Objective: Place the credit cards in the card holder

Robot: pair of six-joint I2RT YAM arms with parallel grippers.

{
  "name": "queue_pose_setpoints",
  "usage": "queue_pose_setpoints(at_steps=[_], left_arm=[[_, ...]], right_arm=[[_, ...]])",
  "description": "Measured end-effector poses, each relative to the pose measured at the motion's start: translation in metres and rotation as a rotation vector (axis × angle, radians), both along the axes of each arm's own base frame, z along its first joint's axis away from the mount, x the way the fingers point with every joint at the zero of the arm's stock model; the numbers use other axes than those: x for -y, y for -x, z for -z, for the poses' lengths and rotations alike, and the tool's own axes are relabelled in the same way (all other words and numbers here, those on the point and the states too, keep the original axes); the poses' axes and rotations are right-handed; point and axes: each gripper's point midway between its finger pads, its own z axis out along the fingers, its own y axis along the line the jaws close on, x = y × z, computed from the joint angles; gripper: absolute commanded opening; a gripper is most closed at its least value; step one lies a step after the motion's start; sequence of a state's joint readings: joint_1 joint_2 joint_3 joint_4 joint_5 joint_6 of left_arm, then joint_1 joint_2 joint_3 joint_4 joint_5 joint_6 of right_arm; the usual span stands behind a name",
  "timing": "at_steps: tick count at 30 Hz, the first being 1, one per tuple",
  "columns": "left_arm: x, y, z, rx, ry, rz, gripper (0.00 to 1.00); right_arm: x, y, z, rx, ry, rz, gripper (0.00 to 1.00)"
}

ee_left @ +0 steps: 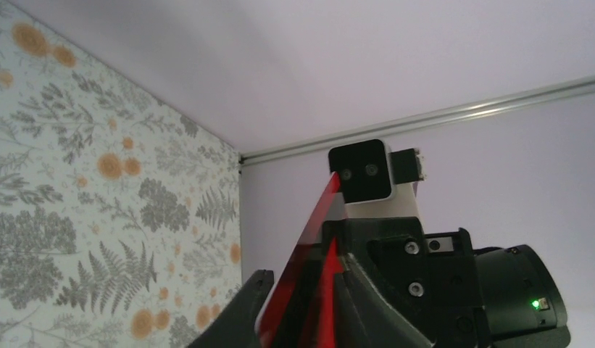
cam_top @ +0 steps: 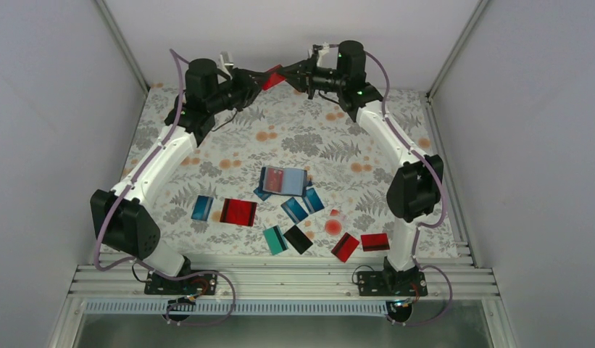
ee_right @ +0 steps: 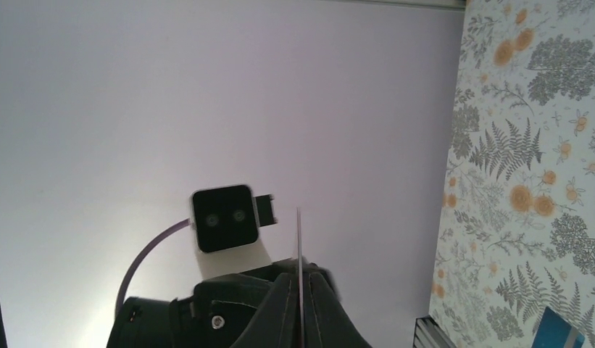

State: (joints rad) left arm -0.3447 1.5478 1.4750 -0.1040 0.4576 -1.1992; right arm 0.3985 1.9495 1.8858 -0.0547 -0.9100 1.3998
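Note:
High over the table's far end, a red credit card (cam_top: pixel 272 77) hangs between my two grippers. My right gripper (cam_top: pixel 288 72) is shut on it; in the right wrist view the card (ee_right: pixel 299 239) stands edge-on between the closed fingers (ee_right: pixel 300 279). My left gripper (cam_top: pixel 256 78) faces it with jaws slightly parted, and the card (ee_left: pixel 319 232) leans slantwise across the gap (ee_left: pixel 300 279). The card holder (cam_top: pixel 283 181) lies unfolded mid-table. More cards lie near it: blue (cam_top: pixel 202 208), red (cam_top: pixel 238 212), teal (cam_top: pixel 275 239), black (cam_top: pixel 298 238).
More red cards (cam_top: pixel 345 246) (cam_top: pixel 375 242) lie at the front right, beside a clear piece with a red dot (cam_top: pixel 333 225). White walls enclose the flowered table (cam_top: pixel 316 138). A metal rail (cam_top: pixel 280 279) runs along the near edge.

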Motion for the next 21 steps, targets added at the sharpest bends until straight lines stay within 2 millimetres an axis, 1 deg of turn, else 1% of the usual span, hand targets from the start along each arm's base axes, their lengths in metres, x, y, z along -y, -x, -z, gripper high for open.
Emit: queue_pose_setpoints(at_steps=[2,3,5,6,9,11,13,15,19,21], left_arm=[[0.0,0.001,0.004,0.002,-0.023,0.009,0.59],[0.0,0.002,0.007,0.006,-0.041,0.016,0.66],[0.0,0.005,0.013,0.004,-0.082,0.034,0.78],[-0.001,0.007,0.017,0.004,-0.108,0.045,0.81],[-0.007,0.011,0.03,0.019,-0.204,0.078,0.83],[-0.015,0.016,0.038,0.042,-0.269,0.107,0.82],[-0.022,0.024,0.046,0.073,-0.322,0.154,0.82],[-0.027,0.033,0.053,0.104,-0.348,0.217,0.79],[-0.026,0.052,0.068,0.159,-0.368,0.382,0.77],[-0.02,0.064,0.075,0.181,-0.36,0.457,0.76]], right_arm=[[0.0,0.002,-0.002,0.019,-0.002,-0.014,0.04],[-0.001,0.004,-0.002,0.026,-0.001,-0.024,0.04],[0.001,0.005,-0.002,0.059,0.007,-0.043,0.04],[0.002,0.006,-0.001,0.077,0.014,-0.052,0.04],[0.009,0.007,0.006,0.126,0.05,-0.075,0.04],[0.019,0.006,0.013,0.164,0.078,-0.092,0.04],[0.028,0.005,0.019,0.205,0.097,-0.112,0.04],[0.035,0.006,0.027,0.253,0.118,-0.143,0.04],[0.041,0.014,0.051,0.327,0.135,-0.244,0.04],[0.04,0.021,0.07,0.342,0.139,-0.307,0.04]])
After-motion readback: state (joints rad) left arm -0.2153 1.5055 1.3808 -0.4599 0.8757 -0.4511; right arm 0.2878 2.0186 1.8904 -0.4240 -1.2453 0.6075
